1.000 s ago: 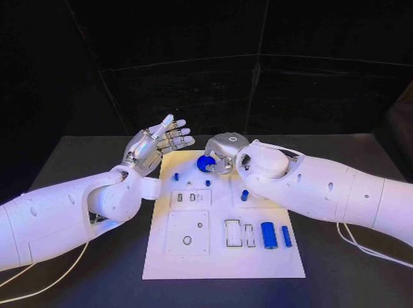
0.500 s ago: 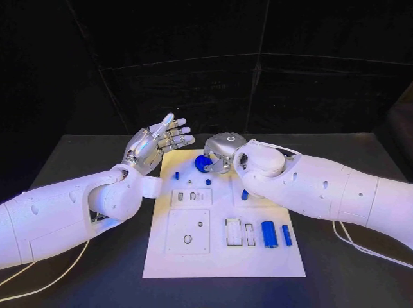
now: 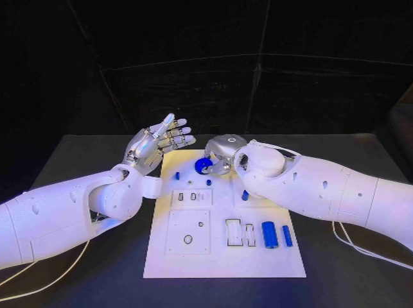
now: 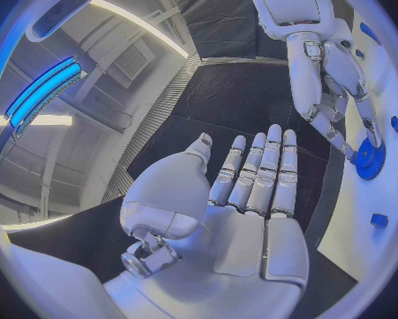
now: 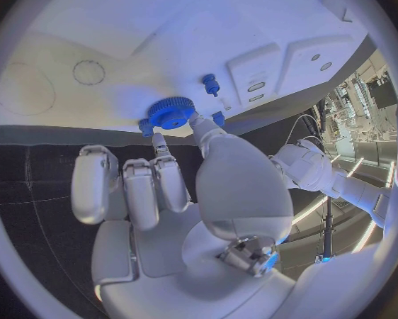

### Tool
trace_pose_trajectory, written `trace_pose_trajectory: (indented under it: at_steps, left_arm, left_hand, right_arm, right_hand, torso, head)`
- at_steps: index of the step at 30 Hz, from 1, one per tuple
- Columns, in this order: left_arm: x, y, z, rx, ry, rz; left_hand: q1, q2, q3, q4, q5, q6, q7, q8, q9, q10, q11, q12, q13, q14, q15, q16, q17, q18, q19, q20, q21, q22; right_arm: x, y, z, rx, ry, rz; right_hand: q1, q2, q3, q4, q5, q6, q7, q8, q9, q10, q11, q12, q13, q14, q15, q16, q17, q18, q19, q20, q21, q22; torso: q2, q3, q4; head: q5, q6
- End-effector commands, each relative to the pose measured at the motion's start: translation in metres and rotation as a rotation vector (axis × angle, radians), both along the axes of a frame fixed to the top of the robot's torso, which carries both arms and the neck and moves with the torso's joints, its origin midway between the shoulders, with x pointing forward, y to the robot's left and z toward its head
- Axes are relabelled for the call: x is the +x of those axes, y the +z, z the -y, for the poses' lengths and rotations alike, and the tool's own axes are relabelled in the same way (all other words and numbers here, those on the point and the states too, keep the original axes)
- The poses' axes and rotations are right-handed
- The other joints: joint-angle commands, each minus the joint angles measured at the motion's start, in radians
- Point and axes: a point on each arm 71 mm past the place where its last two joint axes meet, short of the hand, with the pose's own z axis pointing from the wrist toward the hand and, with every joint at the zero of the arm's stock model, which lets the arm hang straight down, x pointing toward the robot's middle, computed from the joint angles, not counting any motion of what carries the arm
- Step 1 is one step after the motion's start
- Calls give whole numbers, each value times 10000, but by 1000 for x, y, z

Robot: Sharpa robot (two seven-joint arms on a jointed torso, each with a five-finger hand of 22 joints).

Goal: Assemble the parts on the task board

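Two hands sit almost where they were a second ago; the one visible shift is small, the right hand point(image 3: 223, 153) and its blue gear point(image 3: 203, 165) having edged a touch toward the 9 o'clock side of the board point(image 3: 169, 260), while the left hand point(image 3: 156, 144) has not moved.

The right hand pinches the gear between thumb and fingertip, the other fingers curled close by. The gear is at the board's 12 o'clock end, at the far edge. In the right wrist view the gear point(image 5: 171, 111) shows its toothed rim and round face, lying flat or nearly flat against the white surface, so its axis points down into the board; whether it is fully seated cannot be told. In the left wrist view the gear point(image 4: 369, 159) is seen with the right hand's fingertips point(image 4: 345, 149) on it.

The left hand is released, palm sideways and thumb up, fingers straight and together, raised off the table at about 10 o'clock from the board's middle, holding nothing.

Toward 4 o'clock on the board lie a thick blue cylinder point(image 3: 270, 235) and a thinner blue rod point(image 3: 287, 235), side by side, both with their long axes running from 12 to 6 o'clock. A small blue peg point(image 3: 176, 175) stands near the far left, and another blue piece point(image 3: 244, 195) is just beside the right forearm.
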Motion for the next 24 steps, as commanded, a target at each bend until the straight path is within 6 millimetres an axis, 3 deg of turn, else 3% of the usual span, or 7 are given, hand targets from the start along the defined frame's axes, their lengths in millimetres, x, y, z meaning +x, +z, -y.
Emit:
trace_pose_trajectory:
  at_steps: [1,5,9,11,17,24]
  left_arm:
    - [0,2,0,-117,-63,117]
    - [0,2,-1,-107,-36,118]
    - [1,2,-5,-74,45,126]
    - [1,2,-7,-51,95,127]
    - [1,2,-11,-5,201,131]
    - [2,2,-13,36,272,123]
  left_hand:
    - [35,48,44,27,8,-50,862,49,8,14,9,14,4,46,12,-45,-12,167,86,14,-4,-12]
    - [35,48,44,27,8,-50,862,49,8,14,9,14,4,46,12,-45,-12,167,86,14,-4,-12]
    - [36,46,43,27,9,-54,862,49,8,10,10,12,4,44,13,-48,-14,166,86,14,-6,-15]
    - [36,46,44,27,9,-55,862,49,8,10,10,12,4,44,13,-48,-14,166,86,14,-7,-15]
    - [38,45,45,25,10,-55,861,49,8,8,10,11,4,43,13,-50,-15,166,86,14,-7,-16]
    - [47,43,48,18,12,-55,860,53,9,7,10,11,5,42,14,-53,-16,163,81,15,-12,-20]
  right_arm:
    - [0,1,2,184,-48,-89]
    - [-1,9,12,1181,-59,471]
    - [-9,20,31,2717,144,842]
    - [-13,23,47,3289,109,703]
    - [-20,26,101,4144,-461,-590]
    - [-14,22,165,4567,-1056,-1168]
  right_hand:
    - [-104,96,-115,110,118,-16,29,36,15,336,95,-14,1686,1058,49,25,2632,-171,-20,64,52,-9]
    - [-89,177,-214,248,271,22,42,46,21,350,101,10,1702,1058,57,25,2632,-177,-4,71,69,23]
    - [475,227,-182,59,468,48,52,43,21,157,106,-244,1467,1058,64,25,2632,-128,-147,80,-34,-239]
    - [632,219,-185,-11,465,74,48,51,24,153,101,-247,1462,1058,62,25,2632,-128,-153,81,-38,-247]
    - [1057,72,-276,-237,379,316,-49,155,60,79,23,-341,1371,1058,7,25,2632,-101,-238,59,-103,-389]
    - [1564,-109,-385,-513,565,327,-119,130,36,14,-57,-434,1285,1058,-81,25,2632,-100,-258,-46,-139,-418]
  torso:
    - [1,6,-10]
    - [-4,18,-36]
    - [-25,42,-102]
    - [-46,60,-154]
    - [-95,62,-279]
    - [-120,139,-455]
  head:
    - [14,4]
    - [25,18]
    - [67,41]
    - [75,77]
    - [69,122]
    - [47,179]
